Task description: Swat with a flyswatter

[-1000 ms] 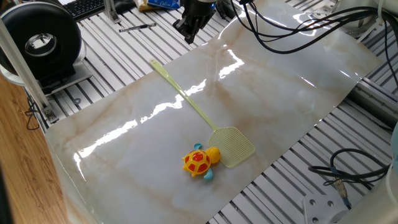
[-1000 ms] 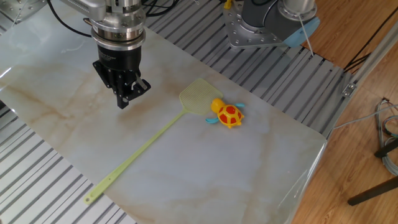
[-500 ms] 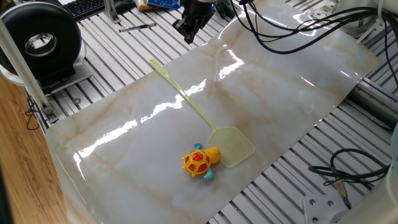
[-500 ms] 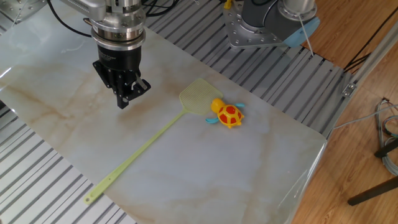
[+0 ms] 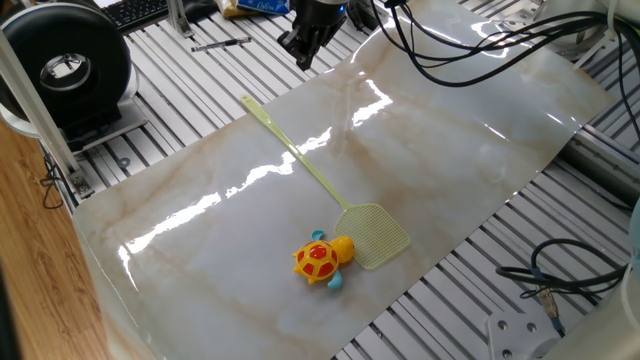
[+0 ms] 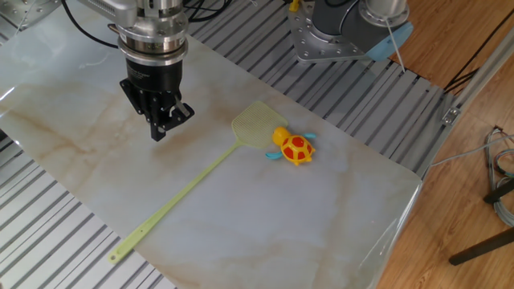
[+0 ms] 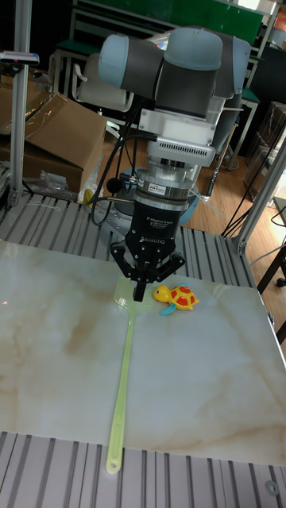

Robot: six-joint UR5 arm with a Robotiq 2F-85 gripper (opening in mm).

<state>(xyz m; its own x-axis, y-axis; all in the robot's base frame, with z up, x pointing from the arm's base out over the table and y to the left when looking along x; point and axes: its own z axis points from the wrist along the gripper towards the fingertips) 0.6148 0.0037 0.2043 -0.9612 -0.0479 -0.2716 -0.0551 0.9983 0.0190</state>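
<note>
The pale yellow-green flyswatter (image 5: 300, 160) lies flat on the marble sheet (image 5: 450, 150), with its mesh head (image 5: 376, 236) touching an orange-and-yellow turtle toy (image 5: 321, 260). In the other fixed view the flyswatter (image 6: 185, 193) runs from lower left up to its head (image 6: 255, 124) beside the turtle (image 6: 294, 148). My gripper (image 6: 159, 128) hangs above the sheet, off to the side of the handle's middle, shut with nothing between its fingers. In the tall fixed view the gripper (image 7: 140, 292) covers part of the flyswatter (image 7: 123, 373) head.
A black round device (image 5: 70, 65), a keyboard (image 5: 135, 10) and a pen (image 5: 222, 43) lie beyond the sheet's far-left side. Loose cables (image 5: 560, 275) trail over the slatted table at the right. A cardboard box (image 7: 48, 143) stands behind the table.
</note>
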